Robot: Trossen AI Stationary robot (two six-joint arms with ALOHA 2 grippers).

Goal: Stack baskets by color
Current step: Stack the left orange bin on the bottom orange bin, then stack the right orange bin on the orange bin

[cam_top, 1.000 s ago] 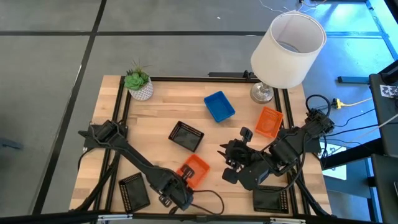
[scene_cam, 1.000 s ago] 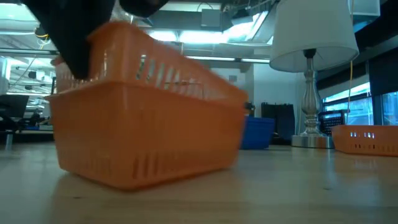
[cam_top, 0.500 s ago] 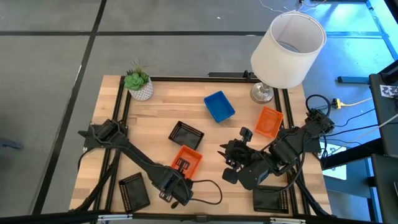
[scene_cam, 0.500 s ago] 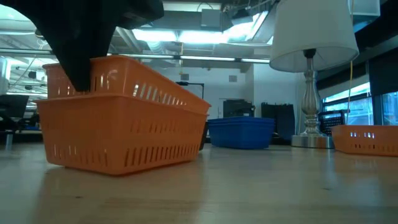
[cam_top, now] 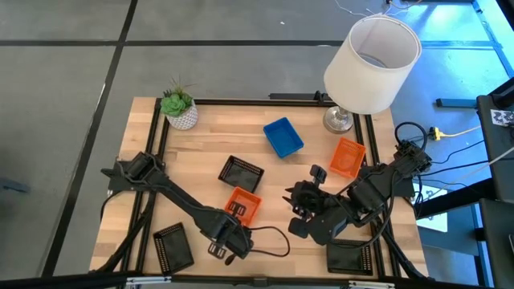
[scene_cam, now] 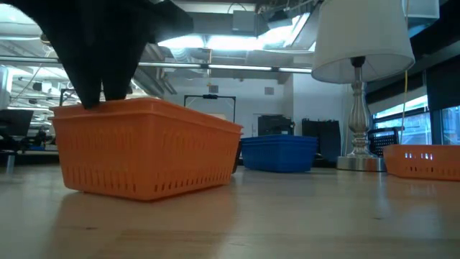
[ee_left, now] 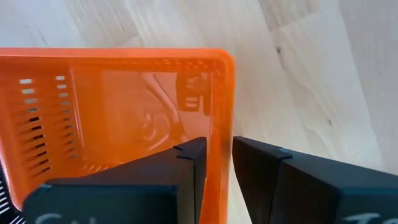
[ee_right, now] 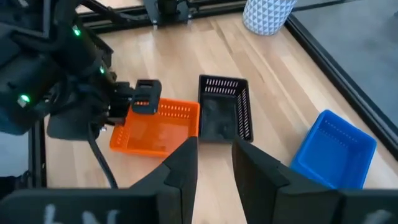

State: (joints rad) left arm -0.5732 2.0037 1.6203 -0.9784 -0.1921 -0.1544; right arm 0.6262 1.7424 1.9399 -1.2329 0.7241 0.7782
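An orange basket (cam_top: 242, 205) is sitting flat, its rim between the left gripper's fingers (ee_left: 189, 177). Farther off are lying three black baskets (cam_top: 241, 174), a blue stack (cam_top: 283, 137), another orange one (cam_top: 348, 157).

Your left arm is reaching diagonally from the counter's left edge toward the near middle, wrist angled down. Its left claw (cam_top: 234, 217) is sitting low over the counter with the two fingers (ee_left: 186, 180) parted, one on each side of a thin wall and a sliver of gap showing beside it. Your right arm is lying folded over the counter's right side, its right claw (cam_top: 291, 202) pointing toward the centre, raised, fingers (ee_right: 180, 168) standing apart with nothing between them.
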